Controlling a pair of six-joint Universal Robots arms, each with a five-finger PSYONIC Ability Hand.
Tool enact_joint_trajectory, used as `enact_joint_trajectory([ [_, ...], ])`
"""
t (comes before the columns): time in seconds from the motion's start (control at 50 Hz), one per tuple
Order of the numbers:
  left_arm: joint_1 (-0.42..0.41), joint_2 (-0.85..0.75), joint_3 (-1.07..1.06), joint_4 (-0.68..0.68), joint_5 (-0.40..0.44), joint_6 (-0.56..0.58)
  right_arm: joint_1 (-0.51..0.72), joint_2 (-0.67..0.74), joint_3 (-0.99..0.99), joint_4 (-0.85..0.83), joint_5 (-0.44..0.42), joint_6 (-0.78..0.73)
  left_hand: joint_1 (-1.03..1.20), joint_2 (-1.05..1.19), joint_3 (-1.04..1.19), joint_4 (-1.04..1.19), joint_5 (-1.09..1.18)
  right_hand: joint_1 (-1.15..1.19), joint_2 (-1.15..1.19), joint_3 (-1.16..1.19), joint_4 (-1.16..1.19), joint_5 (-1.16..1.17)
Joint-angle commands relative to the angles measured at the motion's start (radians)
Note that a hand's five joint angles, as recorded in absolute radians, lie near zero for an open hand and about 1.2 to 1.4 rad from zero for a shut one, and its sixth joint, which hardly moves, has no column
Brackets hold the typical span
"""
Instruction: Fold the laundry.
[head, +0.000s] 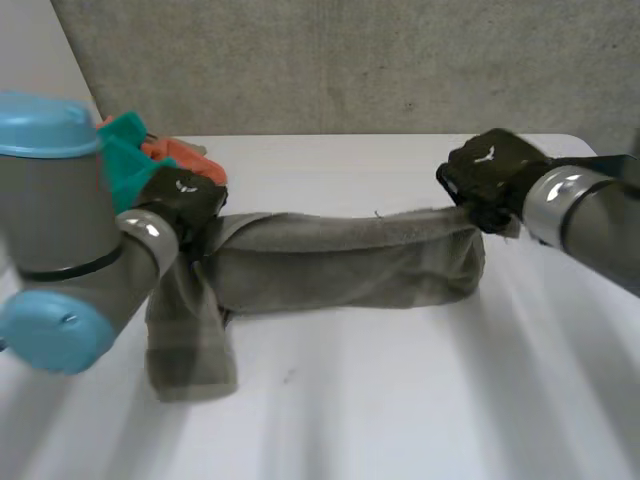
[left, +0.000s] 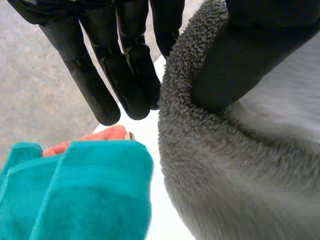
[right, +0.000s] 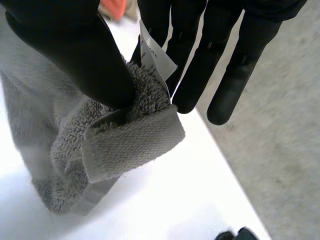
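Observation:
A grey towel hangs stretched between my two hands above the white table. My left hand holds its left end, thumb pressing the terry edge against the straight fingers; a flap of the towel droops to the table below it. My right hand pinches the right corner between thumb and fingers, with a white care label sticking up beside the pinch.
A teal towel and an orange cloth lie folded at the back left of the table; the teal towel lies just below my left hand's fingertips. A grey wall stands behind the table's far edge.

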Motion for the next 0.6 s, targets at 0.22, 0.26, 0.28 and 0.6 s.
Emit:
enact_joint_trajectory([
  [0.22,0.021,-0.177,0.498,0.78,0.122,0.21,0.029,0.129,-0.299,-0.895,0.15,0.235,0.277,0.202,0.207,0.196,0.235,0.314,0.238,0.21,0.201,0.244],
  [0.26,0.023,-0.139,0.443,0.756,0.12,0.181,0.027,0.099,-0.246,-0.934,0.141,0.235,0.277,0.202,0.207,0.196,0.235,0.314,0.238,0.21,0.201,0.244],
  [0.28,0.024,-0.123,0.418,0.742,0.119,0.17,0.027,0.093,-0.232,-0.932,0.139,0.235,0.277,0.202,0.207,0.196,0.235,0.314,0.238,0.21,0.201,0.244],
  [0.6,0.017,0.147,-0.221,0.447,0.127,-0.012,-0.08,-0.012,0.204,-0.586,0.029,0.224,0.277,0.202,0.207,0.196,0.235,0.314,0.238,0.21,0.201,0.244],
])
